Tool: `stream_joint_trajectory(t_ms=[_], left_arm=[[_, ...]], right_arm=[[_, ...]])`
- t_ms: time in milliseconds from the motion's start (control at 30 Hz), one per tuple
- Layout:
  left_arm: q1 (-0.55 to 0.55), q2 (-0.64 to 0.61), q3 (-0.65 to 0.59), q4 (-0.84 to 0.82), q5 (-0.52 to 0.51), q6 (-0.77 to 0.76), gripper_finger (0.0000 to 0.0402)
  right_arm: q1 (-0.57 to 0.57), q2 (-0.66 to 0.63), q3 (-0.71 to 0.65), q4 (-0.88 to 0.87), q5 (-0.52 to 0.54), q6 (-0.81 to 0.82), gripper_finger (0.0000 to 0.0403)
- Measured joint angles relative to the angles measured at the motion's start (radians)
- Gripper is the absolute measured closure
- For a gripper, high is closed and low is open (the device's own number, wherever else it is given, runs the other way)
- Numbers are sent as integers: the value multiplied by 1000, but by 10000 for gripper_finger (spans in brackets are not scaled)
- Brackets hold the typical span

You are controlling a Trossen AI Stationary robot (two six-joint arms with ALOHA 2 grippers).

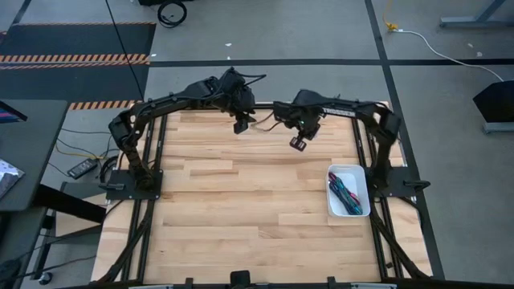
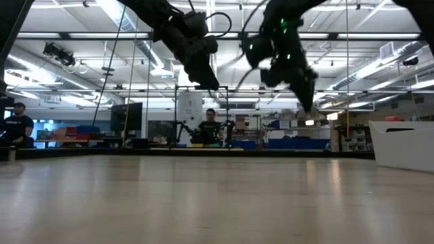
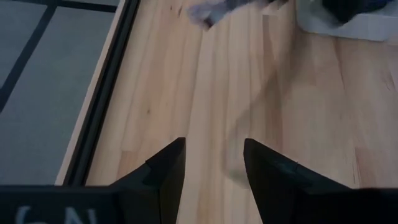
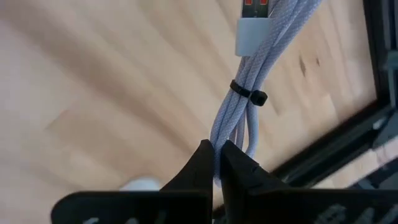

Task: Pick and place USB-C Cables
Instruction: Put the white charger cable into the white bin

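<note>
Above the far edge of the table (image 1: 241, 201), well away from the white tray (image 1: 364, 210), the right gripper (image 4: 217, 155) is clenched on one silvery lilac cable (image 4: 249, 106). The bundle hangs off its fingertips, clear of the wood.

Handling, judged from the braid: light, soft, floppy. It droops from the pinch rather than standing stiff. Braided sheath gives some friction, so slip is unlikely if the squeeze holds. A black zip tie (image 4: 247, 94) binds the strands midway; a pale plastic plug housing (image 4: 252, 34) sits at the far end. Best hold looks like across the bundled strands near the tie, where all loops are caught together. Present grip sits at the looped end below the tie, so the long part can swing.

Left gripper (image 3: 211, 168) hangs beside the right one at the same far edge, fingers apart, nothing between them.

Count: one lilac cable in the air. In the tray lie more cables (image 1: 347, 193), green, dark and reddish, perhaps three or four; too small to count surely. One tray. Two arms.
</note>
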State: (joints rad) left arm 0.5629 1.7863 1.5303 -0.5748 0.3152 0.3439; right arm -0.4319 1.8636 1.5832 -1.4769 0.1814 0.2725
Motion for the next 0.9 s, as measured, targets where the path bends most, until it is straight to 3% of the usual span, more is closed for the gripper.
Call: stream_joint_trajectory(t_ms=[133,533,900], left_arm=[[0,1,0,-19,0,0,230],[-10,1,0,-28,0,-20,230],[-45,14,0,-56,2,-26,230]], right_arm=[[100,-90,-1,-95,-35,148,391],[505,-286,-123,-95,-305,760,391],[806,-357,-329,-97,-384,1241,388]])
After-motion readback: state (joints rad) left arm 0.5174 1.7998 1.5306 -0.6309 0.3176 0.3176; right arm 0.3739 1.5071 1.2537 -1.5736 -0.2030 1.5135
